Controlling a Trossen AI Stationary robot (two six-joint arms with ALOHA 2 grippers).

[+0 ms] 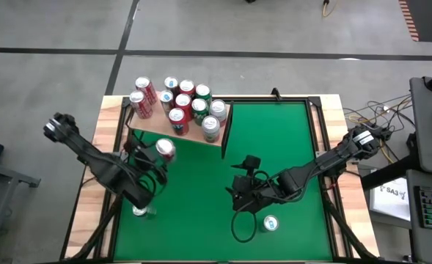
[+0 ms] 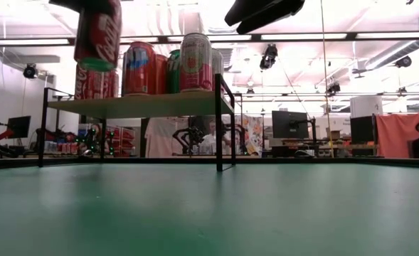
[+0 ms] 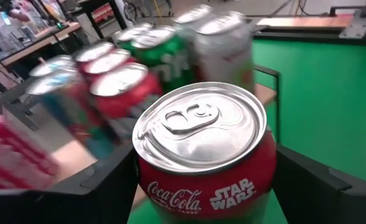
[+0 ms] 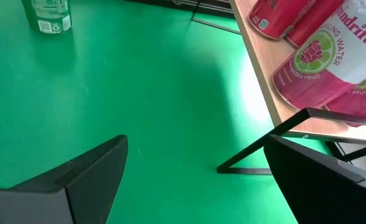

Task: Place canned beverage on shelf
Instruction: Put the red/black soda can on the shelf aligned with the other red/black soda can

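My left gripper (image 3: 207,186) is shut on a red Coca-Cola can (image 3: 201,155), high above the table and just in front of the shelf's near edge (image 1: 164,149). The shelf (image 1: 151,126) is a pale wood board on thin dark legs (image 2: 218,121) at the table's far left. Several red, green and pink cans (image 1: 182,103) stand on it. My right gripper (image 4: 195,155) hangs open over the middle of the green table (image 1: 238,196), holding nothing, with the shelf's corner ahead of it. My left gripper pinches the can's side wall (image 3: 146,186) between its two fingers (image 3: 102,183), one on each side of the body below the top rim. The fingers come almost level from the table's near side. The can stands upright, top up, lifted clear of the table (image 2: 97,35).
A green can (image 1: 141,211) stands on the table under my left arm and also shows in the right wrist view (image 4: 46,14). Another can (image 1: 270,223) stands near the front edge beside my right arm. The table's middle and right are bare green.
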